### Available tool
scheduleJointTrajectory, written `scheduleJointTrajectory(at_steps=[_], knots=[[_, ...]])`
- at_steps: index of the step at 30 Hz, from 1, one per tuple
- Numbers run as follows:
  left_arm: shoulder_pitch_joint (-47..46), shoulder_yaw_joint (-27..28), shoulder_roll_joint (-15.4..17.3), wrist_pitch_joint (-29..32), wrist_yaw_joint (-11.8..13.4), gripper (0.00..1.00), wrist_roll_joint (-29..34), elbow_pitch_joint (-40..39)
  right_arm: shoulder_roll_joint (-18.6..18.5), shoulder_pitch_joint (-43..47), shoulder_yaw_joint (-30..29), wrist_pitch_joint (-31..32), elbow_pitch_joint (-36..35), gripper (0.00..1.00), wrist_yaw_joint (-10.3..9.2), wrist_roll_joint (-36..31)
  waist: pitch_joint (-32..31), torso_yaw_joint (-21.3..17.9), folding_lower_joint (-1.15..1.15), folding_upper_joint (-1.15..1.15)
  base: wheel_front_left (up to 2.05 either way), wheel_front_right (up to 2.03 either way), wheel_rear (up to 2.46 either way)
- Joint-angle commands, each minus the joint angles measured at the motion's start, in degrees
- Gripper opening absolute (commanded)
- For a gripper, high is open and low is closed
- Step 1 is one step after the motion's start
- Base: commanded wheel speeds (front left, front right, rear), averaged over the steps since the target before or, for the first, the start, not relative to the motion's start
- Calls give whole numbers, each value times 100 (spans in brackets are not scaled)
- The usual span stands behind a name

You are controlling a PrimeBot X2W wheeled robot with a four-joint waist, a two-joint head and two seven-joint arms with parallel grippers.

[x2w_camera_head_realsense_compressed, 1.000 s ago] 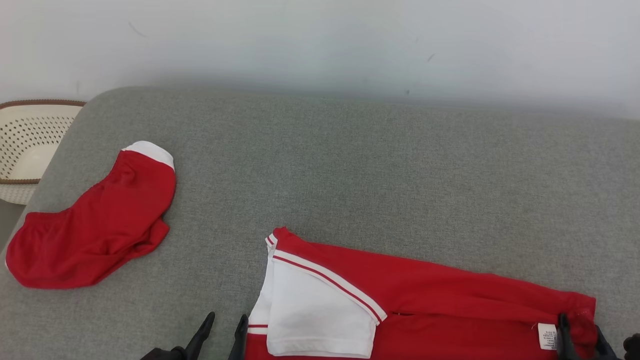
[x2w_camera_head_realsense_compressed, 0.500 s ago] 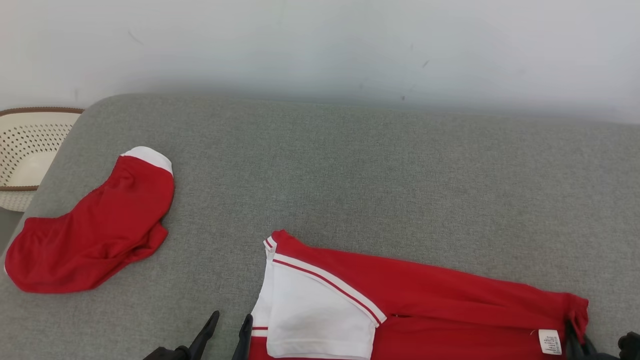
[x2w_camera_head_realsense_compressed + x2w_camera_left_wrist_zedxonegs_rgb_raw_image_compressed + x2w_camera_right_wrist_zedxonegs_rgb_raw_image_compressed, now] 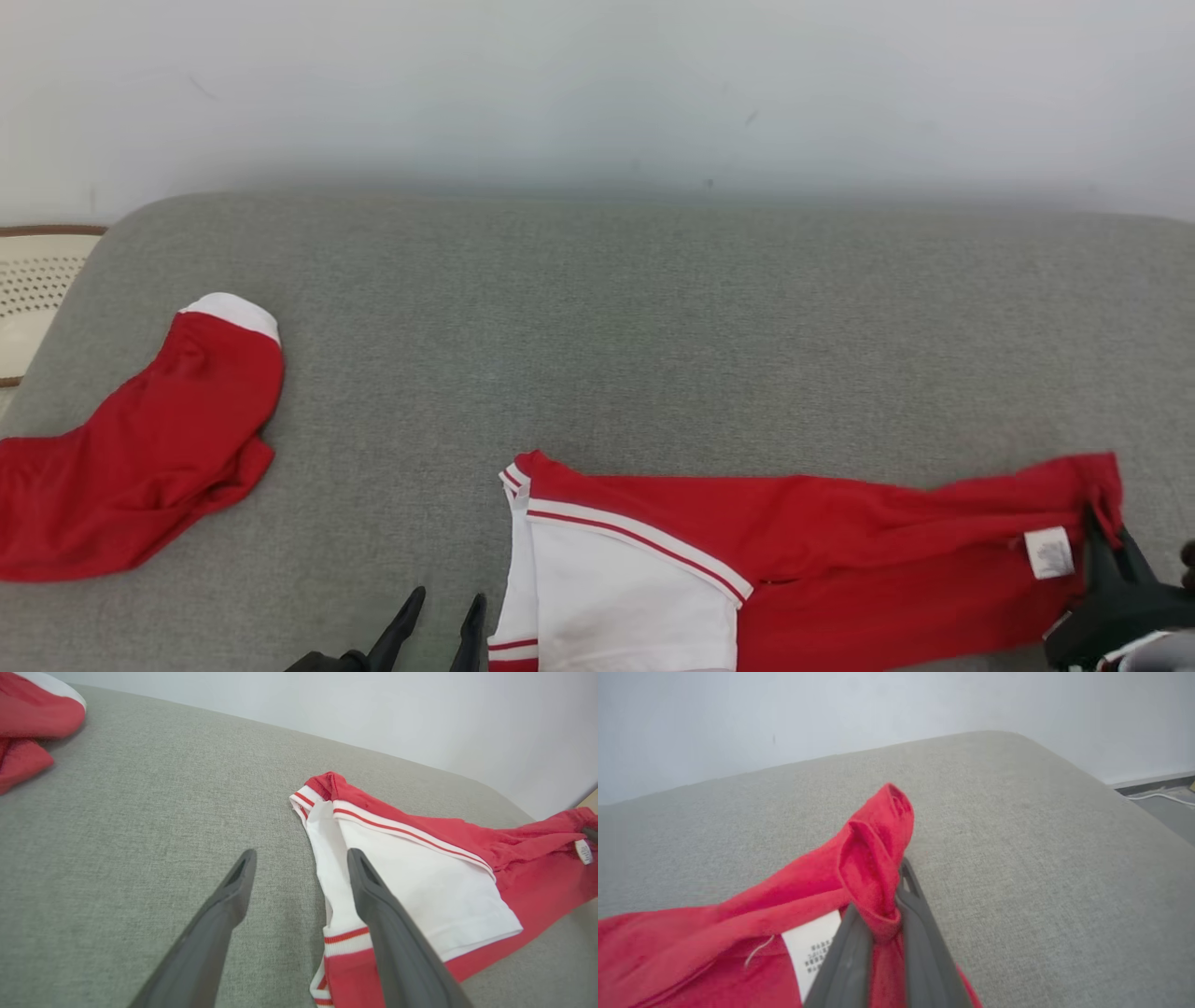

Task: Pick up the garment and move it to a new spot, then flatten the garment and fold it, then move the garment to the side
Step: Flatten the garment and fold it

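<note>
– Right pincer [image 3: 882, 891] first: what is it doing?
– It is clamping the right-hand end of the red and white garment [image 3: 840, 523]. Its fingers are drawn nearly together, and a bunched fold of red cloth is pinched between them and sticking up past the tips. A white care label [image 3: 1049, 553] is hanging just beside the grip.
– And the left pincer [image 3: 301, 858]?
– It is standing wide open and holding nothing. One finger is hovering over the bare grey counter [image 3: 597, 327]. The other is crossing the garment's left edge, by the white panel [image 3: 625, 607] with its red stripes. Whether it is touching the cloth, I cannot tell.
– Where is the garment lying?
– It is stretching along the counter's near edge, from about the middle toward the near right corner, and creasing lengthwise toward the grip.
– Is anything else sitting on the counter?
– A second red garment [image 3: 140, 448] with a white cuff is lying crumpled at the left edge, well apart from the first. A pale perforated basket [image 3: 33, 289] is showing beyond that edge.
</note>
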Motion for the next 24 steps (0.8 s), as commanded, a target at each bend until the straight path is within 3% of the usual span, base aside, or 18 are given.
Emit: scheduleJointTrajectory(at_steps=[1, 7, 15, 19, 24], knots=[[19, -41, 3, -21, -16, 100, -67, 25, -24, -17, 148, 0, -213, 0, -8, 6, -13, -112, 0, 0, 0, 0, 0], [23, -158, 4, -21, 17, 100, -215, 32, -34, 169, 1019, 0, -993, 0, -8, 245, -52, -265, 0, 0, 0, 0, 0], [-66, -274, 4, -21, 28, 100, -255, 78, -261, -89, 3706, -1, -2145, 0, -8, 1235, -64, -183, 0, 0, 0, 0, 0], [-82, -382, 5, -20, 19, 100, -280, 129, -131, -509, 4595, 0, -2228, 0, -8, 1561, -58, 41, 0, 0, 0, 0, 0], [-128, -610, 7, -20, -6, 100, -257, 238, 37, -991, 5272, -1, -2009, 0, -8, 1834, -77, 468, 0, 0, 0, 0, 0]])
